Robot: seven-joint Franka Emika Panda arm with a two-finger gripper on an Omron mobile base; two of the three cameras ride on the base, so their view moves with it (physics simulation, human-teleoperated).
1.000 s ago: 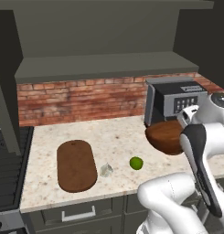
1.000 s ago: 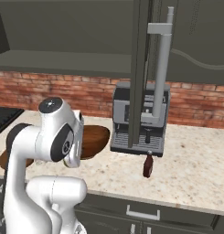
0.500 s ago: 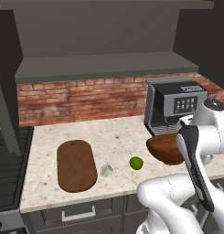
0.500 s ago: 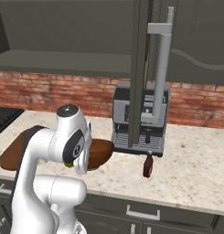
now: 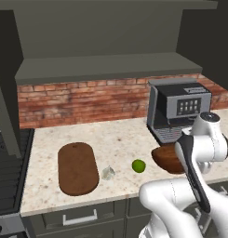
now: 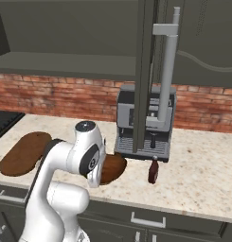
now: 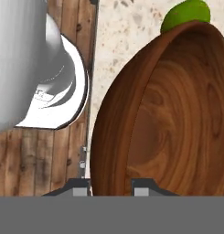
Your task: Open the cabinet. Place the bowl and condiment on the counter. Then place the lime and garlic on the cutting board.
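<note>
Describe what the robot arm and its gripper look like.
The arm is glossy white with rounded, bulky segments, dark grey rings at the joints and a dark strip along one link. The gripper ends in two small dark fingertips with pale grey pads. No cables show, but a small pale logo marks the dark joint cap.

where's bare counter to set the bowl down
Bare patches of counter: between cutting board and coffee machine along the brick wall, and right of the condiment. It is crowded in front, where garlic and lime sit.

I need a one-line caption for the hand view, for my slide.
Tool shut on the rim of the wooden bowl, with the lime beyond it on the counter.
</note>
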